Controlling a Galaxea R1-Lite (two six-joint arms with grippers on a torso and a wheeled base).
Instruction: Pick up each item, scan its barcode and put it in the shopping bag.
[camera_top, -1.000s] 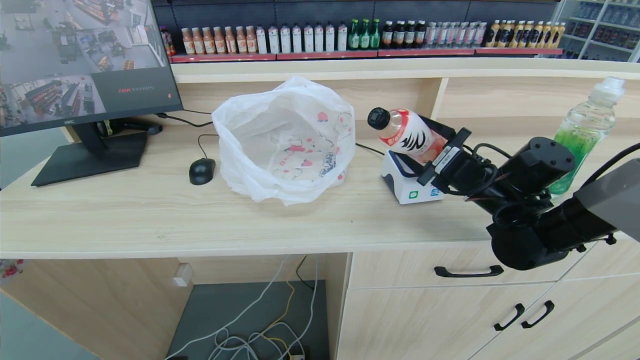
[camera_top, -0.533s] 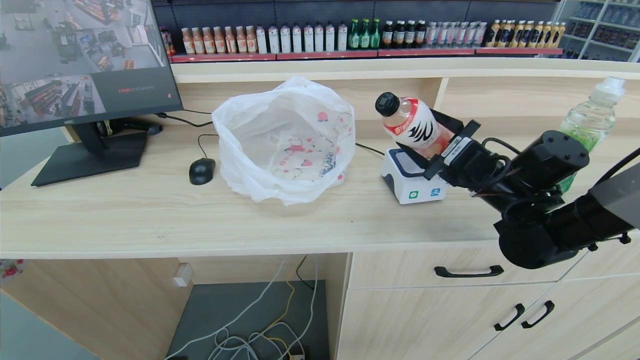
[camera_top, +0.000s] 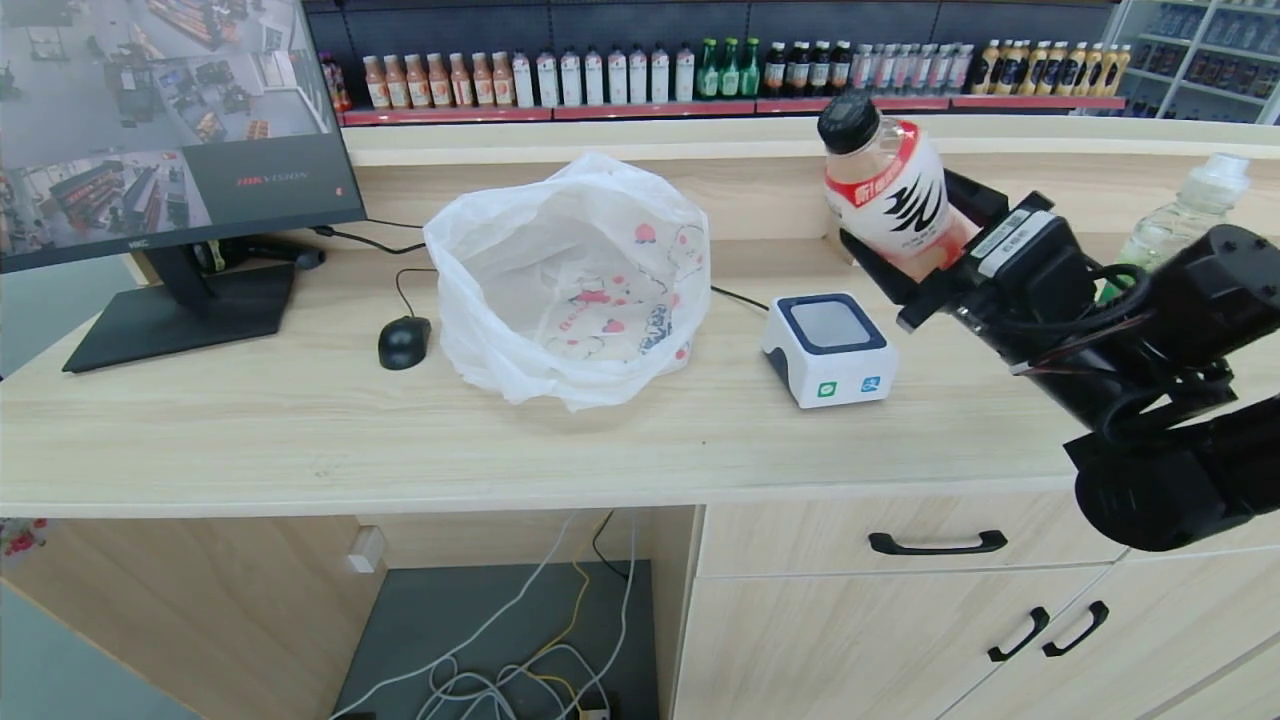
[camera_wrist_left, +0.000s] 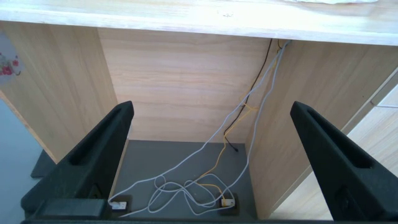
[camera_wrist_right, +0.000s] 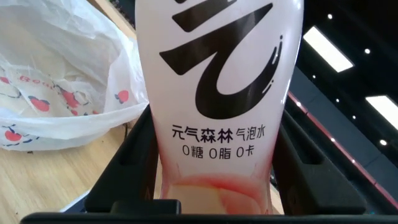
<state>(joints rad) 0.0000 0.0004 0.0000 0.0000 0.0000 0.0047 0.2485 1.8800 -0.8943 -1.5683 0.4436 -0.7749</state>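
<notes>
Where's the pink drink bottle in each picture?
Head view: the pink bottle is at the upper right, tilted, held in the air by the right claw.
Right wrist view: the bottle is close up in the middle, gripped by that same claw.
Left wrist view: this camera looks past the open left claw under the counter, at cables.
Shared landmark: the wooden counter.

Shop checkout. A wooden counter carries a barcode scanner, a plastic shopping bag and a monitor showing security-camera feeds of aisles. Behind it, shelves hold rows of bottled drinks.
</notes>
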